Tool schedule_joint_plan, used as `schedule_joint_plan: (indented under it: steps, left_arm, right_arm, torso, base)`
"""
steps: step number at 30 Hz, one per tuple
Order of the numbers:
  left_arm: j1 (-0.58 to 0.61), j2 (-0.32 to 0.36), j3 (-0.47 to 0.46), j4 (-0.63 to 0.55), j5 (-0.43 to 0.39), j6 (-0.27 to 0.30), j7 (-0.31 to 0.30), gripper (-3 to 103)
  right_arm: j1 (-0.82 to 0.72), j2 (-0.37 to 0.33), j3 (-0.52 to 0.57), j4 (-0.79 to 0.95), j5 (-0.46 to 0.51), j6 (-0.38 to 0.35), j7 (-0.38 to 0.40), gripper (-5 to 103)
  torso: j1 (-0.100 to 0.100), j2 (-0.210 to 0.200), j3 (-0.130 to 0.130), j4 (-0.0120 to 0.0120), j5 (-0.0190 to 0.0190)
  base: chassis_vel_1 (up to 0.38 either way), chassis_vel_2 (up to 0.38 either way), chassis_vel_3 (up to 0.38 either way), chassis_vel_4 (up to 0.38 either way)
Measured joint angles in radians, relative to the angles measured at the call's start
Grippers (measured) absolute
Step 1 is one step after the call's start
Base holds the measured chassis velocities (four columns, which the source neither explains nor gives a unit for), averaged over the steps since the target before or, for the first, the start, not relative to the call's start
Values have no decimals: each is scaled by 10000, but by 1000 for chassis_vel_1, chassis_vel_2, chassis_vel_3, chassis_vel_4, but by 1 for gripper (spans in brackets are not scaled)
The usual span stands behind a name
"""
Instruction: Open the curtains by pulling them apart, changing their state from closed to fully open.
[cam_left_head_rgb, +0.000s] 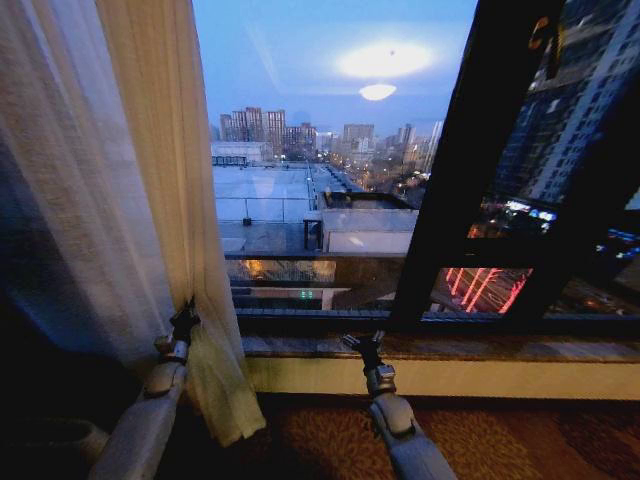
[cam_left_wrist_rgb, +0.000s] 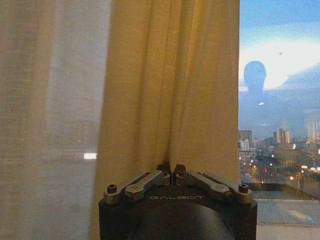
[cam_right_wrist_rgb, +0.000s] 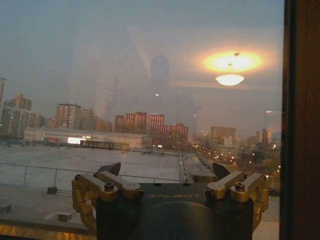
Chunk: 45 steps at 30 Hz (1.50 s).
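Our left gripper is pinched shut on a fold of the thick golden-yellow drape, gathered right above its fingertips. The sheer white-cream curtains hang just beyond it on its outer side, bunched at the window's left edge. Our right gripper hovers spread open before the bare glass window, over the stone sill

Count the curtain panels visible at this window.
2: a sheer white panel at far left and a yellow drape beside it, pinched by the left gripper. Any panel on the right side would be out of frame.
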Motion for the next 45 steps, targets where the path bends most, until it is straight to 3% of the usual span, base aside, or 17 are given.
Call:
schedule_joint_plan:
  steps: [10, 19, 29, 37, 45]
  left_arm:
    - [-40, 45, 4, 13, -12, 0, -20, 0]
    - [-1176, 369, 313, 1333, -23, -64, -424, 0]
    - [-1399, 212, 627, 1328, 92, 89, -395, 0]
    - [-2925, 1049, 465, 3299, -107, -112, -680, 0]
    - [-3524, 1348, -80, 4174, 124, -142, -1327, 0]
  right_arm:
    - [0, 2, -3, 0, 0, 0, 0, 100]
    - [0, 1, -1, 0, 0, 0, 0, 100]
    - [0, 1, -2, 0, 0, 0, 0, 100]
    - [0, 1, -2, 0, 0, 0, 0, 100]
    - [0, 1, -2, 0, 0, 0, 0, 100]
  torso:
    - [0, 0, -1, 3, -1]
    - [0, 0, 0, 2, -1]
    - [-1, 0, -1, 1, -3]
    - [1, -1, 1, 4, -3]
    - [0, 0, 0, 2, -4]
  base:
    - [26, 36, -32, -26]
    - [5, 7, -8, -4]
    - [0, 0, 0, 0]
    - [0, 0, 0, 0]
    - [0, 0, 0, 0]
